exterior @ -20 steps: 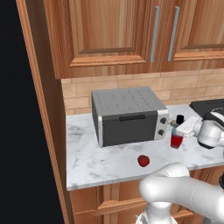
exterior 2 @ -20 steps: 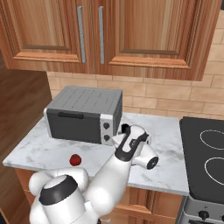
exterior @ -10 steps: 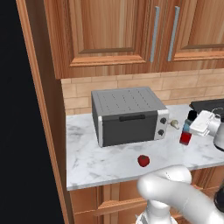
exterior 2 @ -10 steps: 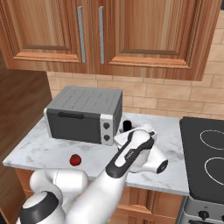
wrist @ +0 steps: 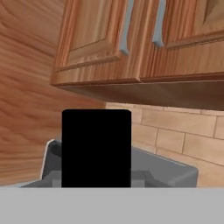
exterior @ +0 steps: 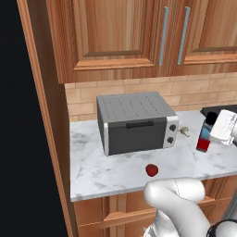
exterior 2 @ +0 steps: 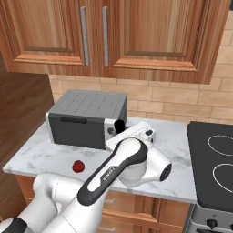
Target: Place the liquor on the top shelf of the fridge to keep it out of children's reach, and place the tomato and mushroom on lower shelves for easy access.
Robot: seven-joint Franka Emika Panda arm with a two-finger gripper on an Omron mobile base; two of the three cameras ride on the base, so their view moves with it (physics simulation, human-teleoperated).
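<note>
One liquor bottle [exterior: 203, 137], one tomato [exterior: 152, 170], one mushroom [exterior: 184, 132] and one grey countertop oven [exterior: 134, 122] are on or above the marble table [exterior: 106, 173]. The tomato lies alone near the table's front edge, well in front of the oven. The mushroom sits just beside the oven's right side, toward the back. The liquor bottle is upright near the oven's right front corner, lifted clear of the marble as far as the left base view shows, with the gripper [exterior: 217, 129] clamped on its upper part; in the hand view its black cap [wrist: 96, 148] fills the middle, square-on. The white arm rises from the base, bends at the elbow and reaches forward over the table's front edge, hand roughly level. Two wooden cabinet doors [exterior 2: 95, 36] with grey bar handles hang above.
</note>
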